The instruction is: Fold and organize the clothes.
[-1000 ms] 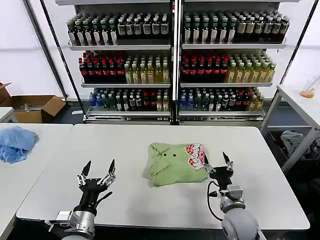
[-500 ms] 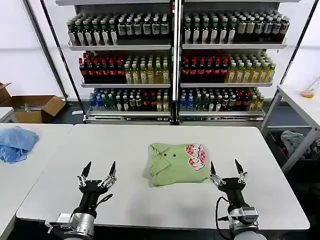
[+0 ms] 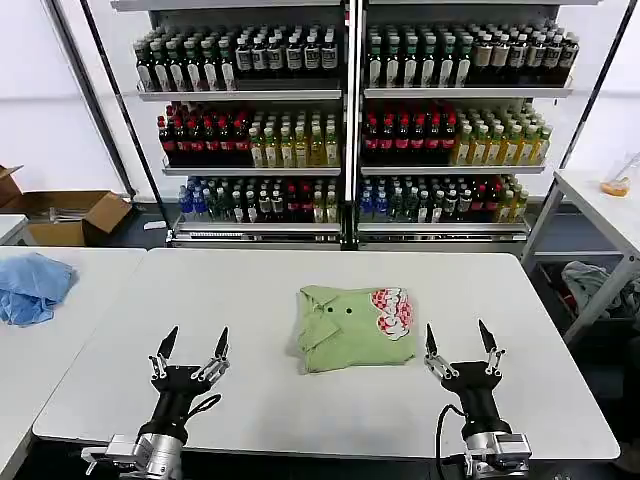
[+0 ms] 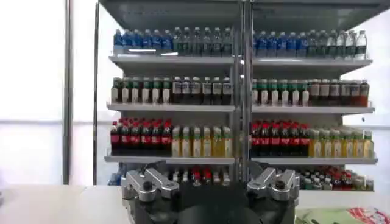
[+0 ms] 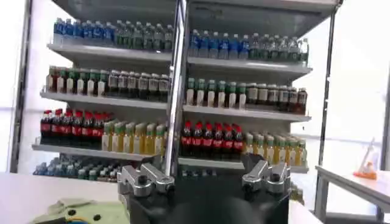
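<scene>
Folded green shirt (image 3: 354,327): underside and inner layers hidden, sleeves tucked out of sight; button count too small to tell. In left wrist view only a corner of shirt (image 4: 341,215) w/ bit of red print, cut by bottom edge. In right wrist view shirt (image 5: 79,212) likewise cut at bottom edge, partly behind right gripper (image 5: 205,182) body. Left gripper (image 4: 210,185) body cut off at bottom; fingertips partly hidden behind finger linkages in both wrist views. In head view both arms cut by bottom edge. Blue cloth (image 3: 32,286) cut by left edge. Bottle labels on shelves (image 3: 345,95) too small to read. Grey cloth (image 3: 590,280) partly behind side counter's (image 3: 600,205) leg.
</scene>
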Robot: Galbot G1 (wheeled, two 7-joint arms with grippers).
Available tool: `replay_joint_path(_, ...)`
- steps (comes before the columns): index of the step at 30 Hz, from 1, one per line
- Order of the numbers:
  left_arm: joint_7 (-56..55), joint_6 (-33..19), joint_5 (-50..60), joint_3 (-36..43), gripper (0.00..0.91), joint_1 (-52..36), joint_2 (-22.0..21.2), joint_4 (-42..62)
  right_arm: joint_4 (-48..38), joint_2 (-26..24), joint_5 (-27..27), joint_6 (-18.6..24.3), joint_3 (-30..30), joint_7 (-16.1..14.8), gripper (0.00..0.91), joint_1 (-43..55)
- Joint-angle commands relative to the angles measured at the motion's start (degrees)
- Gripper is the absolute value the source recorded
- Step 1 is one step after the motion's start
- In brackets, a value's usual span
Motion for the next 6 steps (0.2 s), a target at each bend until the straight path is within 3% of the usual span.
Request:
replay_joint_path(1,0.5,0.0,0.6,-0.4,0.907,1.0,-0.2,-0.5,2.2,0.5,-1.6,0.6,0.4,0.4,0.907,-1.8)
replay_joint_path(6,0.6,-0.5,1.2,-0.3,0.907,1.3,-0.3,-0.7,2.7,0.5,2.7,1.6,1.0,-3.3,0.907,-2.4)
